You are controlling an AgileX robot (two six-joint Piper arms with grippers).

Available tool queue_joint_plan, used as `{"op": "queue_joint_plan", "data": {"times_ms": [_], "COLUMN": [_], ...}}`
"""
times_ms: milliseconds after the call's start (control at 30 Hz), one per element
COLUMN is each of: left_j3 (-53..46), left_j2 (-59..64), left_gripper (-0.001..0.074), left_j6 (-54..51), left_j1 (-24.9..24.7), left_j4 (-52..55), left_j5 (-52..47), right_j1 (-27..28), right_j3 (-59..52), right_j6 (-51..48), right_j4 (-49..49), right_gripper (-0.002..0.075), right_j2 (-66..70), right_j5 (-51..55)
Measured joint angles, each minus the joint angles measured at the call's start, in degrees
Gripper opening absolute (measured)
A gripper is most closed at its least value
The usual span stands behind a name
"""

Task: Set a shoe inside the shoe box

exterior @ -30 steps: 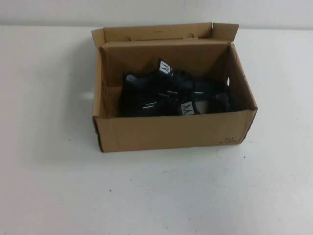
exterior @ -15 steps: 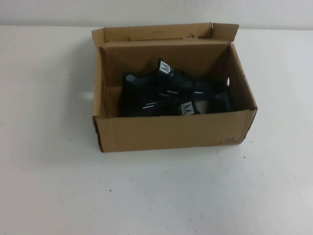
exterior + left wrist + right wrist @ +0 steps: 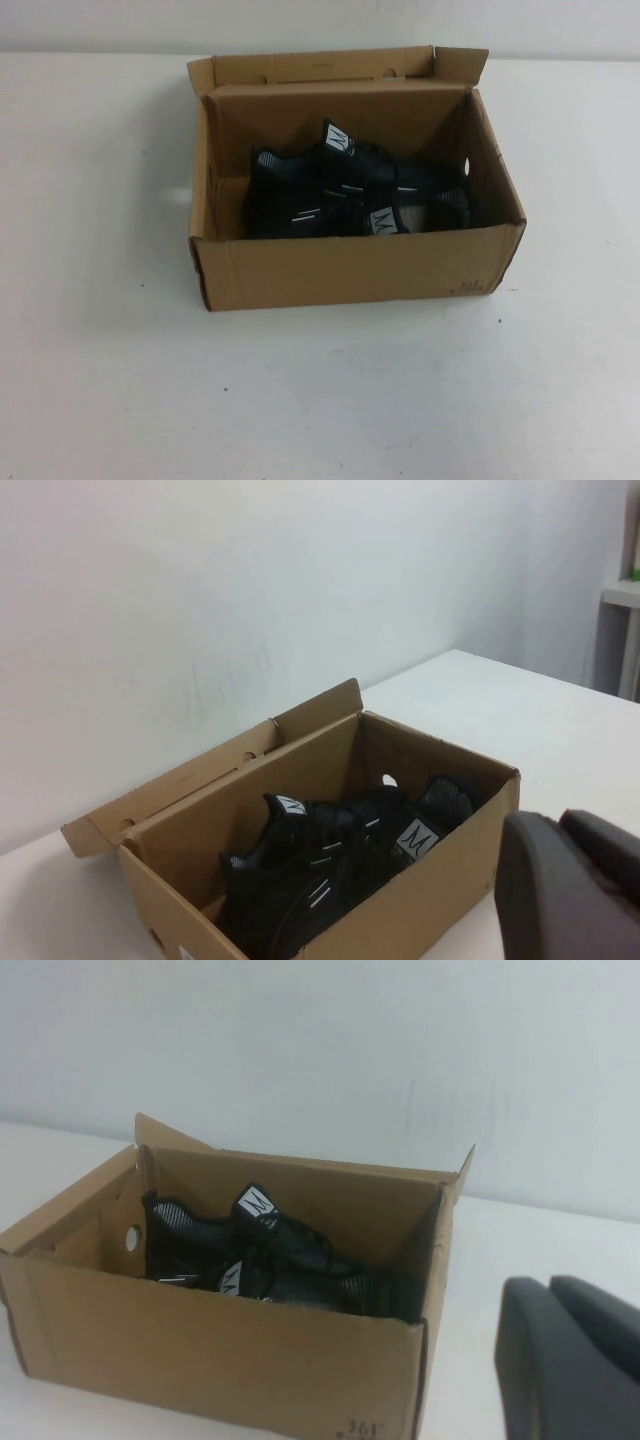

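The left tool (image 3: pixel 575 880) and the right tool (image 3: pixel 570 1355) are both pressed together, holding nothing, each pulled back to its own side of the shoe box (image 3: pixel 350 270) and out of the high view. The shoe (image 3: pixel 385 215) lies inside the box against its pair-mate (image 3: pixel 300 185). The placing looks done; to finish well, keep both arms parked clear of the flaps on the worktop (image 3: pixel 320 400).

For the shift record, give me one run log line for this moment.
shoe: in shoe box beside its pair-mate | left gripper: shut, off box, empty | right gripper: shut, off box, empty
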State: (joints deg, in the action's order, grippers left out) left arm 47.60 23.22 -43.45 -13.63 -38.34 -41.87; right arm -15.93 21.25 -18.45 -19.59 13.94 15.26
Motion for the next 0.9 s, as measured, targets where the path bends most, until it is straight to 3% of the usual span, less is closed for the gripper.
{"op": "queue_joint_plan", "data": {"times_ms": [133, 333, 433, 667, 900], "left_j3": [-1.8, -8.82, -14.81, -31.38, -44.74], "left_j2": [-0.1, -4.03, -7.81, -16.74, -23.35], "left_gripper": [-0.0001, -0.0001, -0.0001, -0.0001, -0.0001], "left_j6": [0.0, 3.79, 10.47, 39.31, 45.22], "left_j1": [0.0, 0.0, 0.0, 0.0, 0.0], "left_j4": [0.93, 12.36, 18.75, 42.23, 44.9], "left_j5": [1.27, 7.13, 13.47, 25.33, 27.19], "right_j1": [0.0, 0.0, 0.0, 0.0, 0.0], "right_j3": [0.0, 0.0, 0.0, 0.0, 0.0], "right_j6": [0.0, 0.0, 0.0, 0.0, 0.0], "right_j4": [0.0, 0.0, 0.0, 0.0, 0.0], "right_gripper": [-0.0016, -0.0016, -0.0016, -0.0016, -0.0016], "right_j2": [0.0, 0.0, 0.0, 0.0, 0.0], "right_j5": [0.0, 0.22, 0.22, 0.76, 1.46]}}
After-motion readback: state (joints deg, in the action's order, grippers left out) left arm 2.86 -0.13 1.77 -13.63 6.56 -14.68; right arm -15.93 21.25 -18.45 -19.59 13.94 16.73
